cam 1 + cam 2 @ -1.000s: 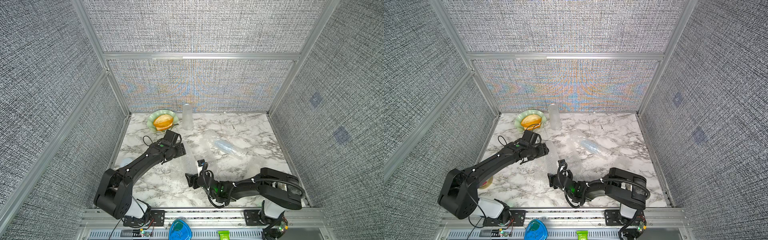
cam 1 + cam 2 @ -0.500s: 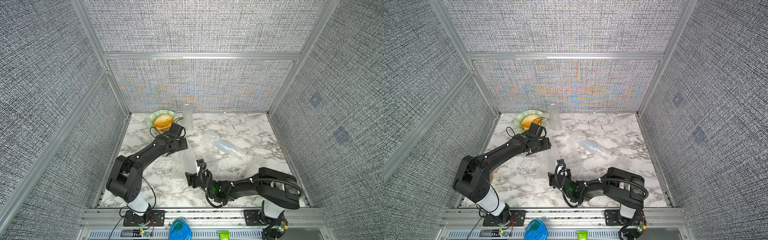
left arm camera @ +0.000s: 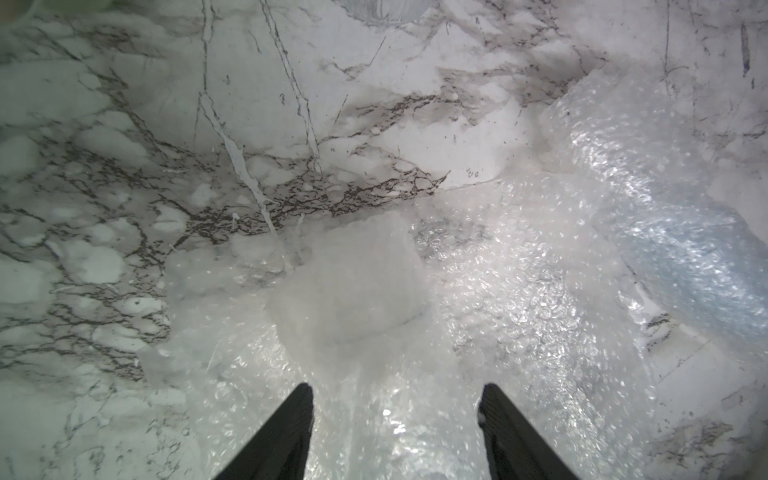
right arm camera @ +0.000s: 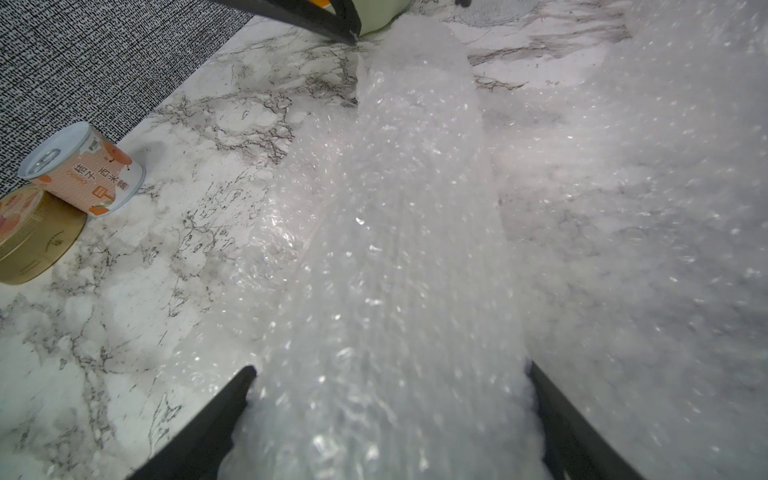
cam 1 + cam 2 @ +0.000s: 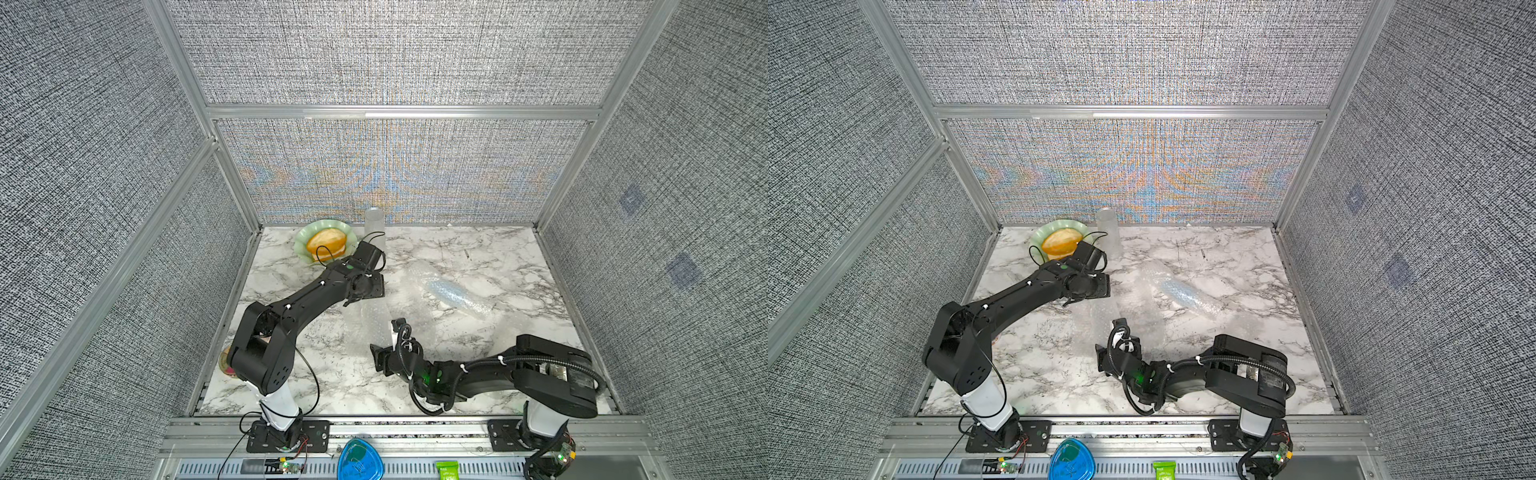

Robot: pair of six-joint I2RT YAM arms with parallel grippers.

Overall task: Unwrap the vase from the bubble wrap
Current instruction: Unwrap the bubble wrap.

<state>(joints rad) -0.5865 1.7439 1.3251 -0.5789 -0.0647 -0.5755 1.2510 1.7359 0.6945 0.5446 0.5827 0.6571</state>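
Left arm (image 5: 299, 303) stretched from the near left corner of the table toward the middle of the far edge, wrist bent downward. Left gripper (image 3: 395, 399) with jaws spread, bubble wrap (image 3: 415, 415) between them. Right arm (image 5: 490, 370) lying low along the near edge, reaching left. Right gripper (image 4: 390, 382) spread wide astride a bubble-wrapped roll (image 4: 399, 249), both fingers (image 4: 232, 399) against its sides.

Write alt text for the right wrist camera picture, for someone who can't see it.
A long roll of clear bubble wrap fills the gap between the right gripper fingers and runs away across a marble table. Beside it stand an orange-printed can and a gold tin.
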